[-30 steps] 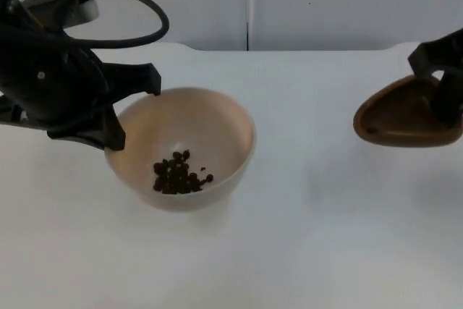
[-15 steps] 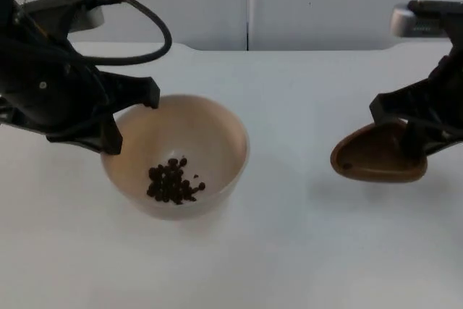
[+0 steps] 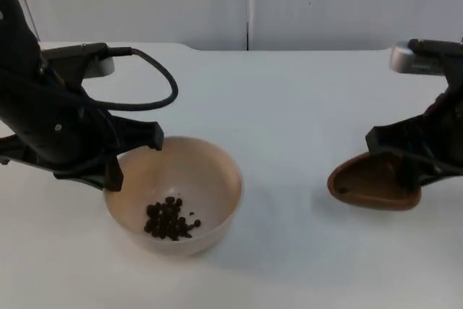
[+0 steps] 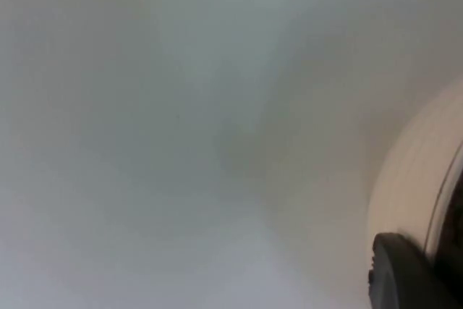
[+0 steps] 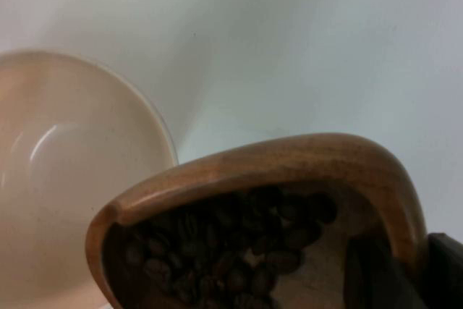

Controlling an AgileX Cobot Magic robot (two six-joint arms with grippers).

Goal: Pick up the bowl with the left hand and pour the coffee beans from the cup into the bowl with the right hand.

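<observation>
Now the left tool (image 3: pixel 119 161) pinches the bowl (image 3: pixel 206 200) rim; well right of the bowl, the right tool (image 3: pixel 419 157) pinches the cup (image 3: pixel 365 186) with coffee beans (image 5: pixel 246 251).

Smooth cream bowl (image 3: pixel 173 195) with a soft sheen, ceramic by the look. Just inside the bowl, dark, faintly glossy coffee beans (image 3: pixel 170 220). Brown wooden cup (image 3: pixel 373 182) with visible grain, satin finish; matt white surface (image 3: pixel 289 121) beneath.
</observation>
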